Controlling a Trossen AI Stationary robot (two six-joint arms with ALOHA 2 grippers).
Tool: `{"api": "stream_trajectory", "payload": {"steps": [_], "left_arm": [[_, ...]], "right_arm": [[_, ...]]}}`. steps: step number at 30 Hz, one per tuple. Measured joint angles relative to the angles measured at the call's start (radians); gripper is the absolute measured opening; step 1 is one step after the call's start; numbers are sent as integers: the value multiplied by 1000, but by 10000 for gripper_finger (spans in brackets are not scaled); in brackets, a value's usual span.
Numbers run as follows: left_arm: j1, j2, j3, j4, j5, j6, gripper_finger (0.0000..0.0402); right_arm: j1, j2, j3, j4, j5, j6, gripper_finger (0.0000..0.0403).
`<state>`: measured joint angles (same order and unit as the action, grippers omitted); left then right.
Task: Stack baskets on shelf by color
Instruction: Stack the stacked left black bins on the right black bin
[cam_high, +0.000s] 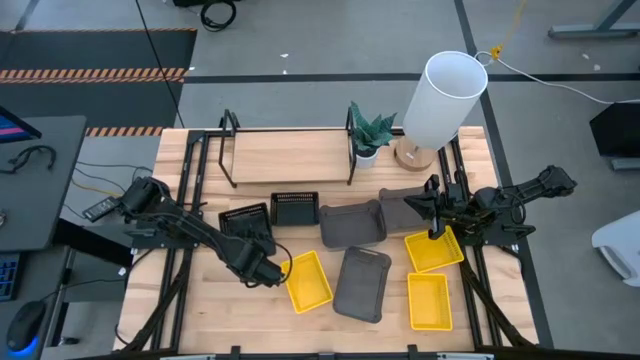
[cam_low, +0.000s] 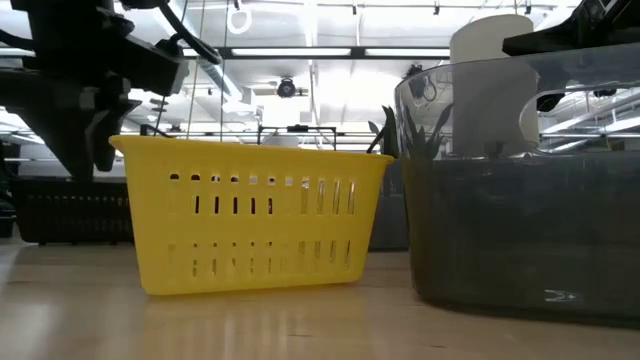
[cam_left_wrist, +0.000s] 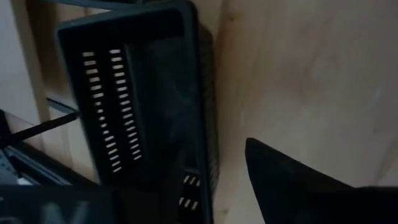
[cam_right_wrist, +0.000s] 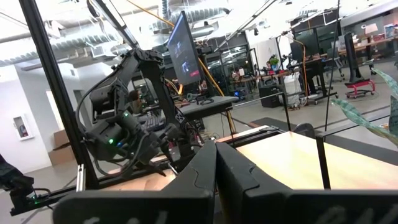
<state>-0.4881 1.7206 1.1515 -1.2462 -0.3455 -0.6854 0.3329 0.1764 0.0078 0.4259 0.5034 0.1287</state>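
Yellow baskets lie nearest, one (cam_high: 309, 281) just beside the left claw (cam_high: 262, 268), which hovers low by the black perforated basket (cam_high: 246, 222), apparently lining up a grasp; I cannot tell how far it is open. Farther right, the right claw (cam_high: 437, 232), fingers pressed together, hangs well above another yellow basket's (cam_high: 434, 250) rim. Beyond them all, the shelf (cam_high: 288, 156) carries no baskets.

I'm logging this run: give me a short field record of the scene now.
shelf: holds no baskets
black baskets: two, on the table in front of the shelf
grey baskets: three, mid-table
yellow baskets: three, unstacked
left gripper: between a black and a yellow basket
right gripper: shut, over a yellow basket's edge
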Motion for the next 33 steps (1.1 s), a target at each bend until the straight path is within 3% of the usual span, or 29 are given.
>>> {"api": "stream_trajectory", "payload": {"steps": [7,19,33], "left_arm": [[7,-20,-82,83,10,92,178],[57,-172,-241,227,27,128,165],[95,-178,-295,267,82,204,14]], "right_arm": [[0,0,0,0,0,0,12],[0,0,0,6,0,0,12],[0,0,0,6,0,0,12]]}}
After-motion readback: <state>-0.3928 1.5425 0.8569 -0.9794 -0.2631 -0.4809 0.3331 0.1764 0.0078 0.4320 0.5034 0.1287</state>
